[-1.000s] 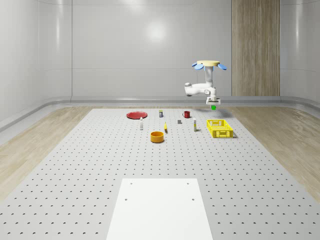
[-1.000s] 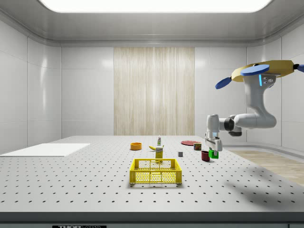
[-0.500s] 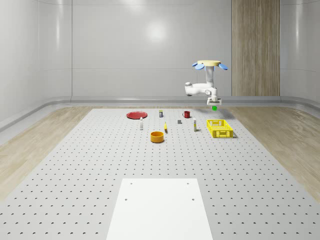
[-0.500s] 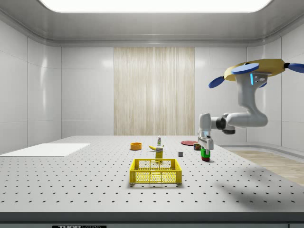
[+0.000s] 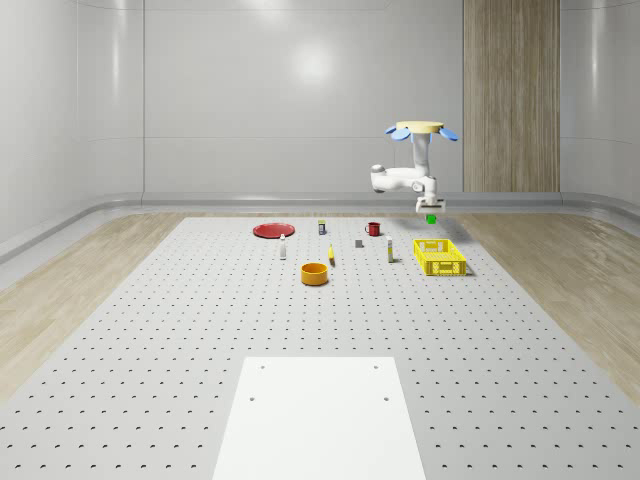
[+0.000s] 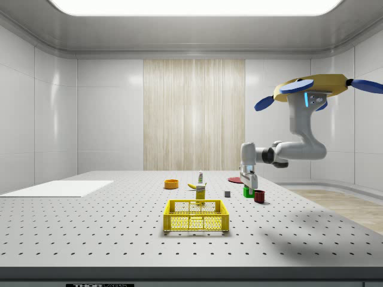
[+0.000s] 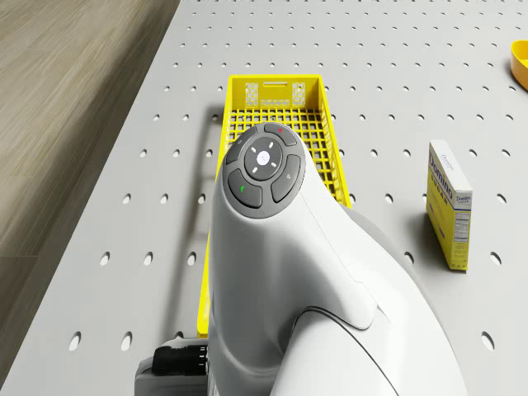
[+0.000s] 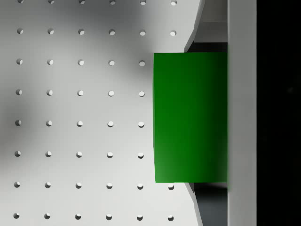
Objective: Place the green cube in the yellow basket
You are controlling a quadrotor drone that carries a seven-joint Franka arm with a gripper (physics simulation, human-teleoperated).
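One cube, one basket, and I'm mid-carry atm. Going left to right in the whole-scene view: red plate (image 5: 272, 230), a small white bottle (image 5: 283, 248), orange bowl (image 5: 315, 273), red mug (image 5: 373, 228), then the yellow basket (image 5: 439, 257) w/ the drone (image 5: 420, 130) hovering up behind it, arm hanging down.

The gripper (image 5: 429, 206) is clamped on the green cube (image 5: 431, 218), which is up in the air, nowhere near the table. In the wrist view the cube (image 8: 190, 117) sits between the two fingers; one shows at its top edge, the other at its bottom edge, and since it's hanging there it's gotta be pinched.

In the side view the cube (image 6: 247, 192) is off to the basket's (image 6: 197, 216) right, beside the mug (image 6: 259, 195), so not over the basket yet imo. The drone view has the arm (image 7: 289, 247) over the near end of the basket (image 7: 275, 89), w/ a yellow box (image 7: 450, 204) standing on the table (image 7: 124, 231) just off to one side.

What could go wrong: letting go early. The cube looks short of the rim still, so if I release now it prob lands on the table or clips the rim and bounces out. Also hover wobble: any drift while I lower and the fingers could catch the basket wall and shove it. And it's a tall drop from here, so the cube might hop out unless I get lower first.
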